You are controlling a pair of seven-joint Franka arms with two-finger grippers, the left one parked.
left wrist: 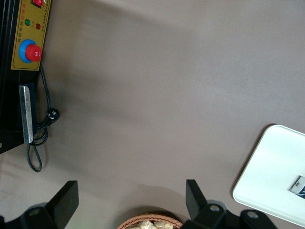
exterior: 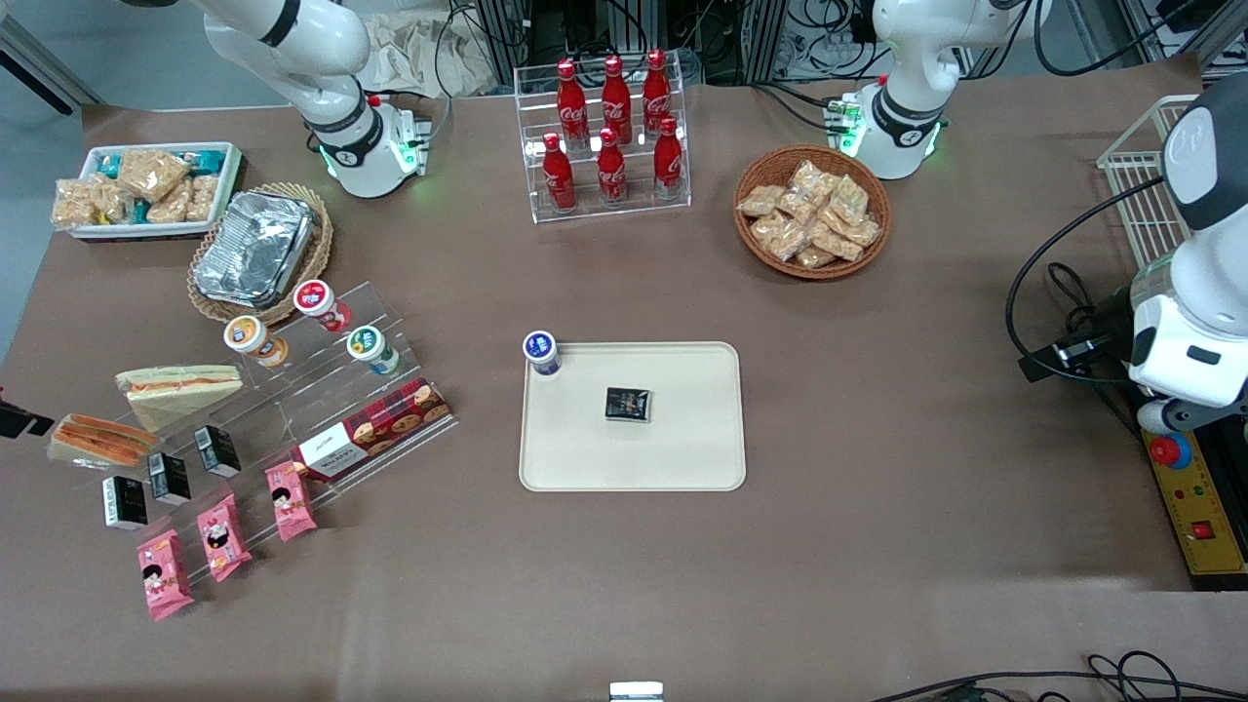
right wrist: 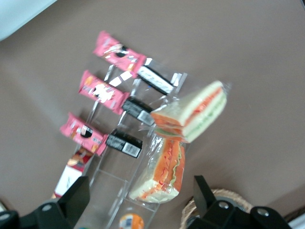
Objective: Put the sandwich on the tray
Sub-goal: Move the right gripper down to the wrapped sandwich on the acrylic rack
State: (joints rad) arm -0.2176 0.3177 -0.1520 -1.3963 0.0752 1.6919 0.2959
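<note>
I have the gripper (right wrist: 139,191) hanging over the snack display at the working arm's end of the table. Its jaws are spread wide with nothing between them. In the right wrist view both fingers frame the clear stepped stand (exterior: 390,336) and the two wrapped wedges lying by it.

The sandwich (exterior: 100,439) I want, the one with the bold orange-red and green stripes, sits at the very edge of the front frame, about mid-height. It lies just beside the paler sandwich wedge (exterior: 180,388) and nearer the front camera than that one. The right wrist view shows the sandwich (right wrist: 190,112) tilted against its neighbour, and nothing is gripping it.

The cream tray (exterior: 634,458) lies in the middle of the front frame, well apart from the sandwiches. It already carries a small dark packet (exterior: 627,405), and a blue-lidded cup (exterior: 541,353) stands at one corner.

By my reading nothing of the job is done yet. I have to line up on the right wedge, come down, grasp, carry and set it down.
</note>
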